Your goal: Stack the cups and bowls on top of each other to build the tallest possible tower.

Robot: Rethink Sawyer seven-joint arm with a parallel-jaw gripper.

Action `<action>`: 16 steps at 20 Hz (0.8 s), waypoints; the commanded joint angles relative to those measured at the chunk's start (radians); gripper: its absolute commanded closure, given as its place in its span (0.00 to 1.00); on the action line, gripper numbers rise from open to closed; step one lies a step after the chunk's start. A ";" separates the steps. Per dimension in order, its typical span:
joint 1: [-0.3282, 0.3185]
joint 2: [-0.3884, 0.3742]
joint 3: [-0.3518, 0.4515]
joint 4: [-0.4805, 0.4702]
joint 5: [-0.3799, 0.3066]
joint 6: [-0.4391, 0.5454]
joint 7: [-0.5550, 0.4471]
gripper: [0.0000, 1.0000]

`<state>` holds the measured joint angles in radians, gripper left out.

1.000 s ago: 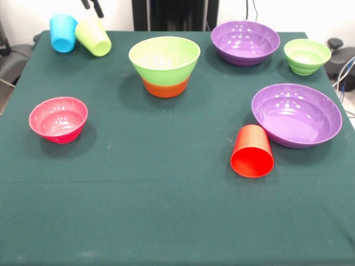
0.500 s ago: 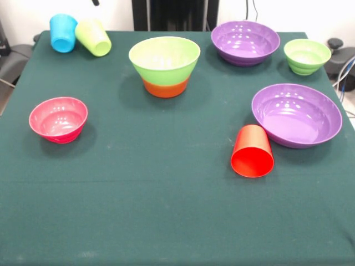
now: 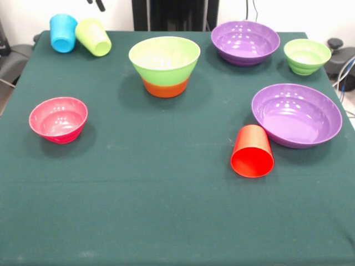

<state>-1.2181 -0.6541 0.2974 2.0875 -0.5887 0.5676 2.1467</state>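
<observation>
Since half a second ago gripper (image 3: 95, 4) tips show lower again at top edge, mostly cut off | finger state: cannot tell | tower (image 3: 165, 66) stands far centre, green over orange | red cup (image 3: 252, 151) lies tipped beside purple bowl (image 3: 297, 114), contact unclear

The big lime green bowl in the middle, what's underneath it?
The lime green bowl sits nested in an orange bowl; only the orange base band shows, its inside and rim are covered.
</observation>
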 commanded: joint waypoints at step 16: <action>-0.023 0.244 0.022 -0.131 -0.187 -0.136 -0.077 0.00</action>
<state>-1.2488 -0.4688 0.2934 2.0803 -0.7095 0.5067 2.1467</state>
